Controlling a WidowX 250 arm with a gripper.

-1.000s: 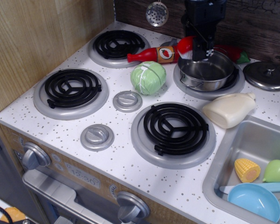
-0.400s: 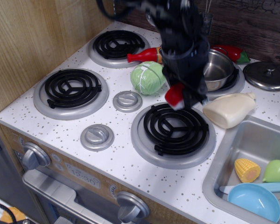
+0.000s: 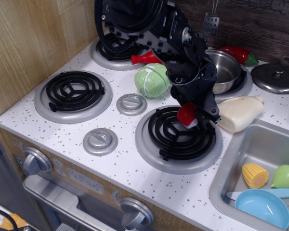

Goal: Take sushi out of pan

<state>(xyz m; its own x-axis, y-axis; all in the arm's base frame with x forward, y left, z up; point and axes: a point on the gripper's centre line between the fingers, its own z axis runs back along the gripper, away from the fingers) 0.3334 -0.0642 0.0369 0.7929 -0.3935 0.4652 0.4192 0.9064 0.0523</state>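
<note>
The sushi [image 3: 187,115], red on top with a white base, is in my gripper [image 3: 191,116]. The gripper is opening around it just above the front right burner [image 3: 179,133], near its back right part. The pan [image 3: 226,70], a shiny steel pot, stands on the back right burner behind my arm, partly hidden by it. The sushi is outside the pan, well in front of it.
A green cabbage [image 3: 152,80] lies left of my arm. A ketchup bottle [image 3: 145,57] lies behind it. A cream bottle [image 3: 240,113] lies right of the gripper. A steel lid [image 3: 276,77] sits at back right. The sink [image 3: 260,168] holds corn, a pear and a blue bowl.
The gripper lifted the sushi out of the pan, carried it forward and left, and now has it lower over the front right burner.
</note>
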